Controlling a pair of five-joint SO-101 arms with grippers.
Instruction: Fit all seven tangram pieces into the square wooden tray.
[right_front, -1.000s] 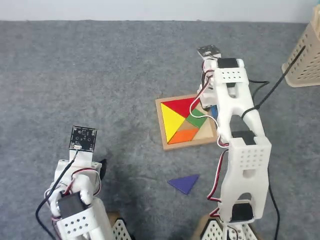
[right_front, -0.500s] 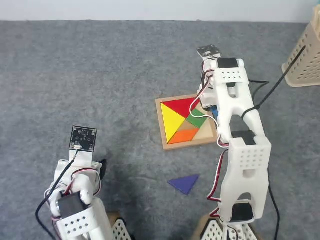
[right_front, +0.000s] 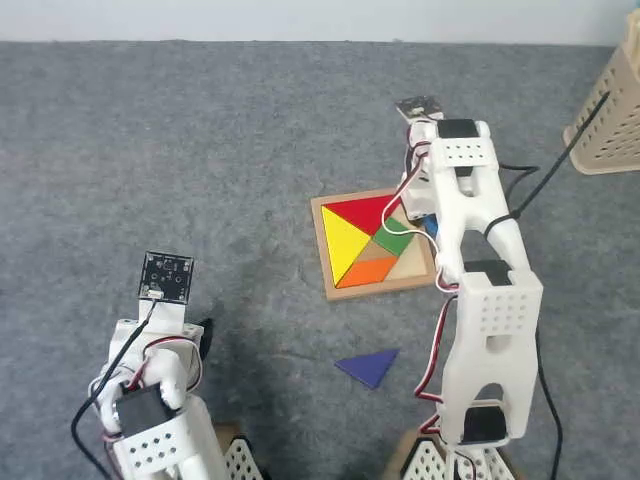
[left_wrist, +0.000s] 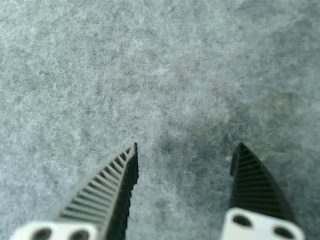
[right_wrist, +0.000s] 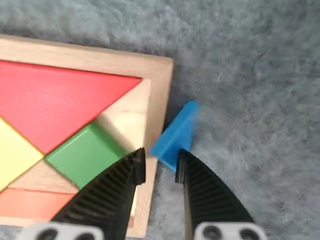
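Right arm stretched to tray edge, right tool pinching blue piece; left tool spread above carpet.

1. A beige slotted basket stands at the far corner of the table and is cut off by the edge of the high view.
2. A grey felt-like mat spreads out from under the basket over the whole tabletop, its nap mottled and faintly creased.
3. Beside the basket, a plain pale strip of wall runs along the mat's far edge.
4. The light is soft and even, and the shadows on the mat nearer than the basket are faint and short.
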